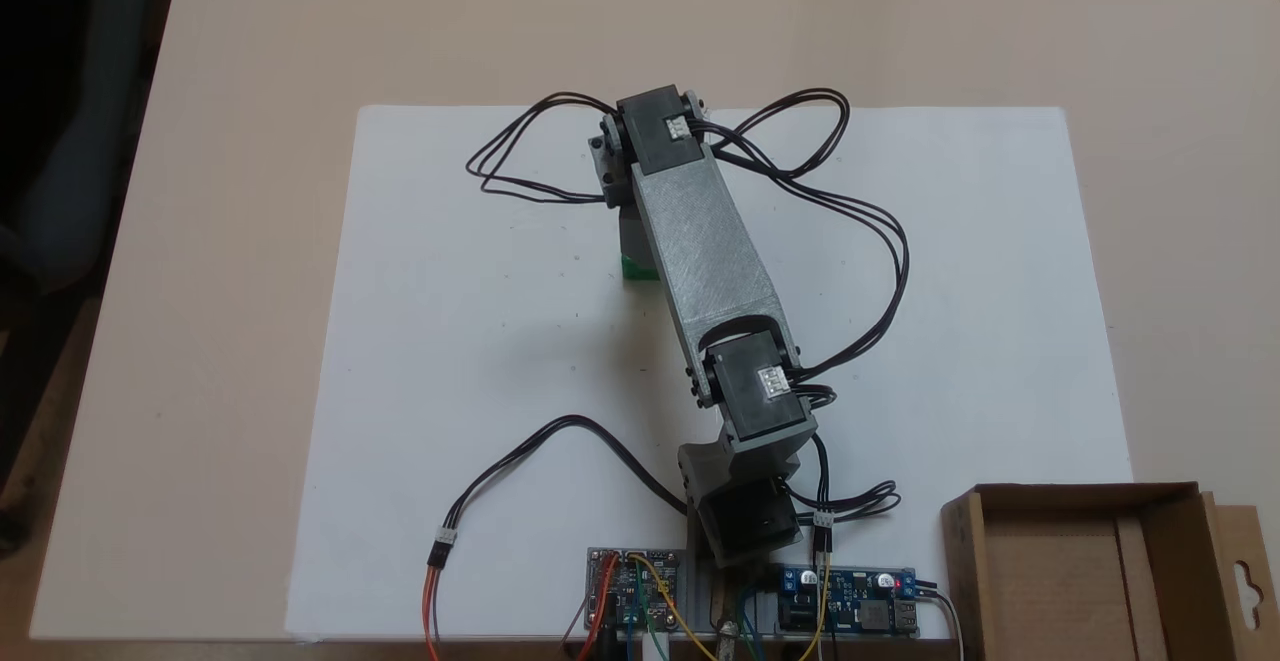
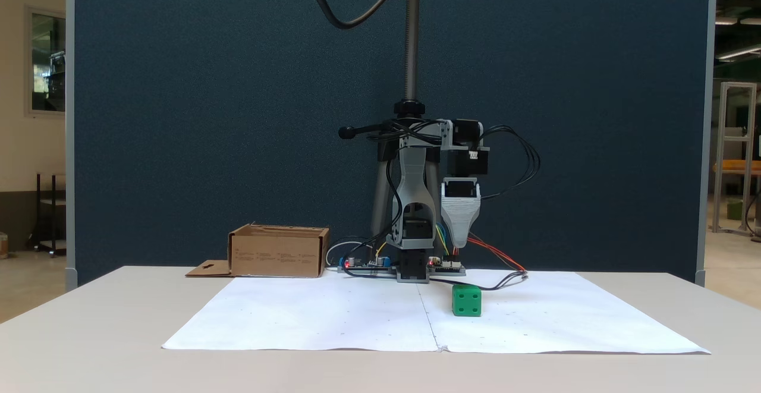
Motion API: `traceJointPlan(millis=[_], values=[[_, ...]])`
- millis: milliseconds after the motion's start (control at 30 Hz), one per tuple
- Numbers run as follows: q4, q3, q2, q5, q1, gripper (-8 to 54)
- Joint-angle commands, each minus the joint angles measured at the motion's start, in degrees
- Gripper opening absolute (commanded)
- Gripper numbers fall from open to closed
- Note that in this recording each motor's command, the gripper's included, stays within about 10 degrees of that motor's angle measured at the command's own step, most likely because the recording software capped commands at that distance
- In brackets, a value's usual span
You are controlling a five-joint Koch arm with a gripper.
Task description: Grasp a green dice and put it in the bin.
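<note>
The hand (image 2: 460, 241) hangs directly above the die (image 2: 466, 301), jaw state unclear. The die sits on paper, looks light, hard, slick; pinch two opposite flat faces.

Desk (image 1: 1150, 31): pale beige top, spans most of both fixed views.

White paper sheet (image 1: 470, 361) lies flat on the desk, centre of frame; a crease or seam runs front to back through its middle in a fixed view (image 2: 427, 321).

Two small circuit boards at bottom centre of frame, on the sheet's edge: one (image 1: 632, 586) with coloured wires, the other, blue (image 1: 850, 613), just right of it.

Dark blue partition panel (image 2: 208, 113) fills the background, upper half of frame. Grey metal pole (image 2: 411, 30) rises upper centre, with a black cable (image 2: 345, 21) looping beside it.
</note>
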Motion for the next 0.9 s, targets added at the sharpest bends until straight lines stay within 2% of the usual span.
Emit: traceJointPlan(millis=[0,533,867], values=[[-1.6,-1.9,0.6,4.5,-0.3,42.4],[-16.3,13.1,0.4,5.2,-0.2,42.4],[-19.4,14.1,-3.7,5.2,-0.2,42.4]])
